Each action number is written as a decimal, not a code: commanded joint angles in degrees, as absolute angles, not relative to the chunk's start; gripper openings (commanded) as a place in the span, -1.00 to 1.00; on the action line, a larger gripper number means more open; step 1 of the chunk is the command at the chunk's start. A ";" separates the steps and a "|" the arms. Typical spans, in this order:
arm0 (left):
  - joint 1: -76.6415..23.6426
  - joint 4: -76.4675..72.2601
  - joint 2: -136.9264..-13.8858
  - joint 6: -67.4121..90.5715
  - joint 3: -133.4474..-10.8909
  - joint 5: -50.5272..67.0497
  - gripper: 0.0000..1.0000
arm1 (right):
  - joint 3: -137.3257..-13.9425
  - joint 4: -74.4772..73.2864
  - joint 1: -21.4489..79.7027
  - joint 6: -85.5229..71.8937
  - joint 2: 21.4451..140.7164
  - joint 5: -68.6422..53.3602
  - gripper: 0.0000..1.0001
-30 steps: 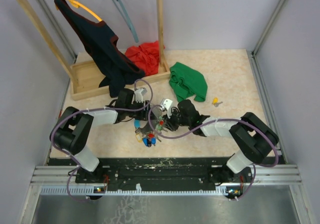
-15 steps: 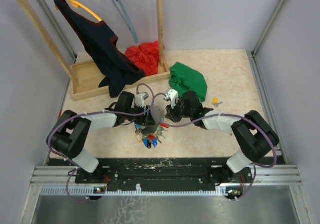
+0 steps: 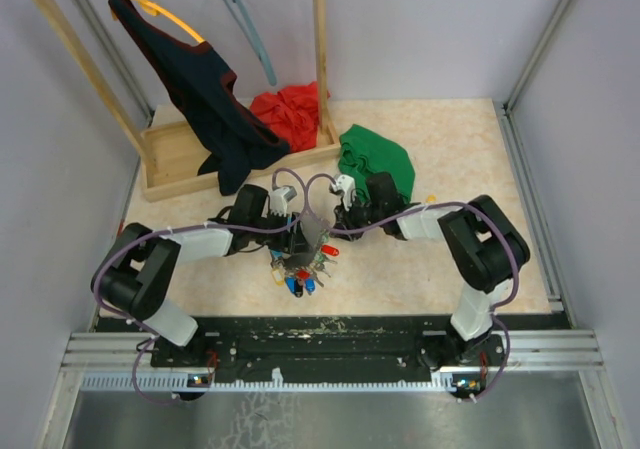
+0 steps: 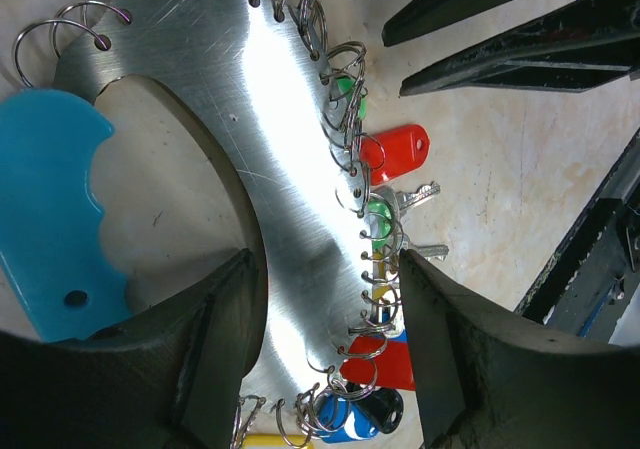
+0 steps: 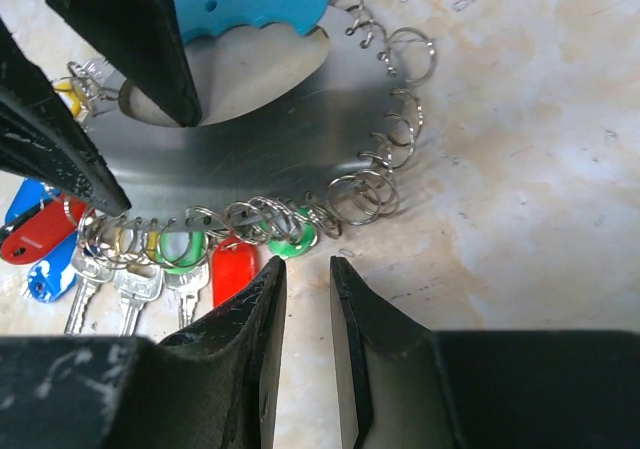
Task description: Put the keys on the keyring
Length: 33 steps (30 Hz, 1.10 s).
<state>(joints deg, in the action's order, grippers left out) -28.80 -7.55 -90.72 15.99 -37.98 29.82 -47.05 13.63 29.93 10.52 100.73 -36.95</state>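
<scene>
The keyring point(image 4: 270, 149) is a curved silver plate with a light-blue handle point(image 4: 50, 219) and small split rings along its edge. My left gripper point(image 4: 325, 349) is part open over it, one finger by each edge. In the top view the keyring point(image 3: 310, 231) lies on the table, with the tagged keys point(image 3: 300, 277) spread at the near end. Keys with green point(image 5: 295, 241) and red point(image 5: 235, 269) tags lie at the rings. My right gripper point(image 5: 305, 269) sits just below the green tag, its jaws a narrow gap apart with nothing between them.
A wooden clothes rack point(image 3: 190, 159) with a dark garment point(image 3: 215, 109) stands at the back left. A red cloth point(image 3: 290, 109) and a green cloth point(image 3: 375, 164) lie behind the grippers. Walls close in the table on the left, right and back.
My right gripper has moved back and left to the keyring's ringed edge, and its jaws have narrowed. My left gripper has stayed almost in place with the keyring. The right forearm now lies further back.
</scene>
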 commanded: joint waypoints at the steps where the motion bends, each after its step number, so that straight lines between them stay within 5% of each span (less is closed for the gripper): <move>1: -28.83 -6.93 -92.43 14.73 -37.44 29.07 0.30 | -50.27 15.60 29.79 12.38 102.48 -42.53 -0.51; 17: -28.74 -9.54 -94.90 15.22 -37.52 29.27 0.29 | -52.06 21.17 30.74 9.88 108.72 -50.36 -0.43; 20: -28.70 -10.46 -94.90 15.62 -37.45 29.64 0.29 | -52.55 21.37 31.04 9.86 109.16 -51.51 -0.53; 25: -27.23 -12.26 -91.98 17.73 -35.87 30.76 0.30 | -51.61 22.88 31.11 9.71 106.60 -52.30 -1.00; 33: -22.40 -15.35 -81.89 22.47 -29.87 33.51 0.37 | -49.02 25.67 31.27 9.67 98.85 -51.52 -1.00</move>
<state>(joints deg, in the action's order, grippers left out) -24.58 -13.04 -86.08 19.70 -32.08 31.35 -49.36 19.77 30.65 9.80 105.14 -49.39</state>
